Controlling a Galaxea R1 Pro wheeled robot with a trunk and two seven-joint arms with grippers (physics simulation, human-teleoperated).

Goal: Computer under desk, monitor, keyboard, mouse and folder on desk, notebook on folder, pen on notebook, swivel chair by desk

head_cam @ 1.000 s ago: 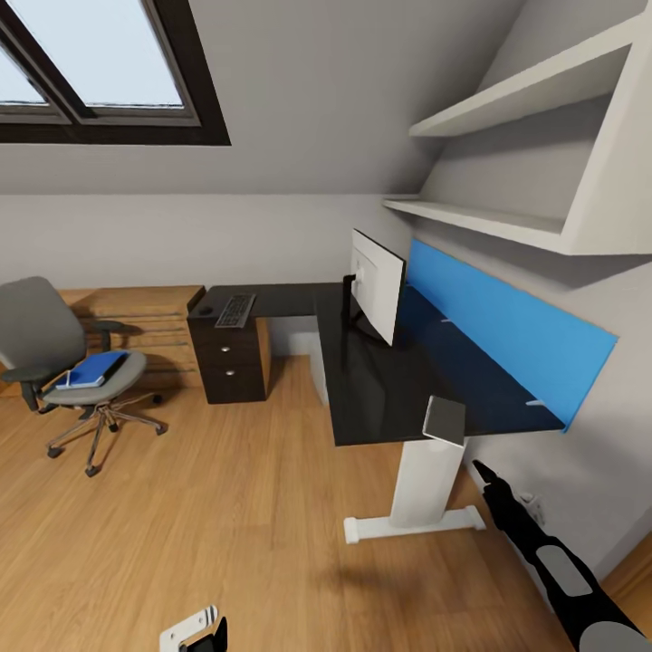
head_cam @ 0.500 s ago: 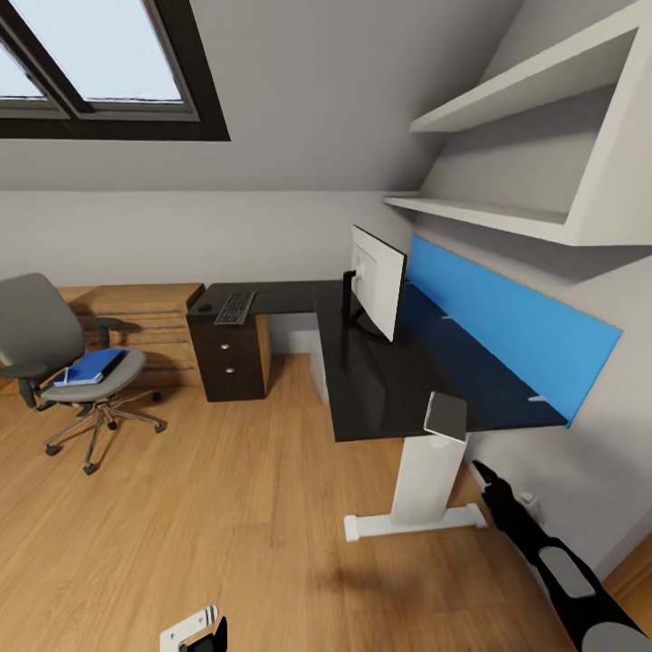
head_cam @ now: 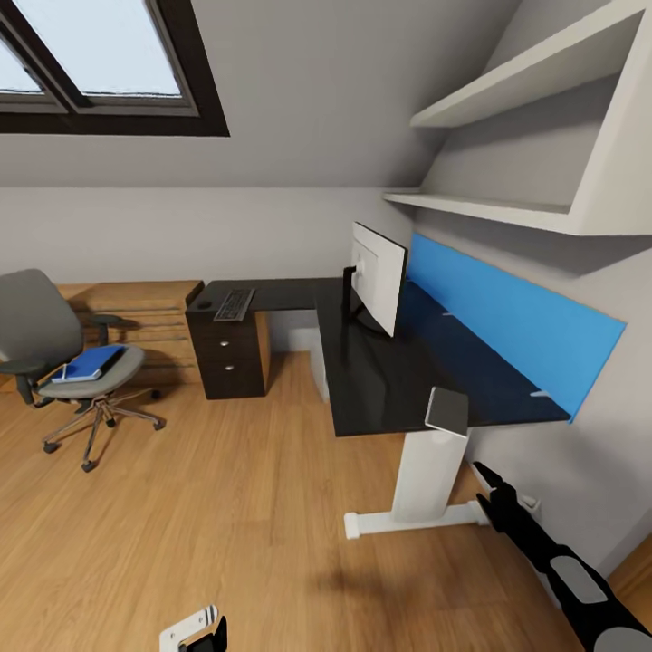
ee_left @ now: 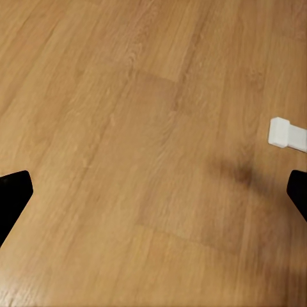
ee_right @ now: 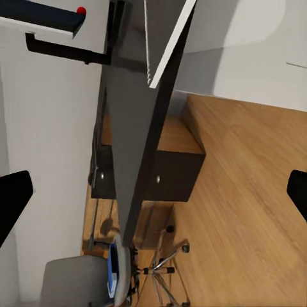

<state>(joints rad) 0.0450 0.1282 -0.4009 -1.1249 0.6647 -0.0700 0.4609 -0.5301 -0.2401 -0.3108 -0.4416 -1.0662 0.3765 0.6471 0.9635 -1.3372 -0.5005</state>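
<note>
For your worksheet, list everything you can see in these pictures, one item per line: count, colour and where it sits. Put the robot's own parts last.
desk: one, black top, white leg, against the right wall
blue back panel: one, behind the desk
drawer unit: one, black, under the desk's far end
monitor: one, white back, on the desk
keyboard: one, grey with dark keys, above the drawers
mouse: one, dark, beside the keyboard
swivel chair: one, grey, apart from the desk
folder: one, blue, on the chair seat
wall shelves: two, white
skylight: black frame
left gripper: black fingertips, open over the floor
right gripper: black, open
</note>
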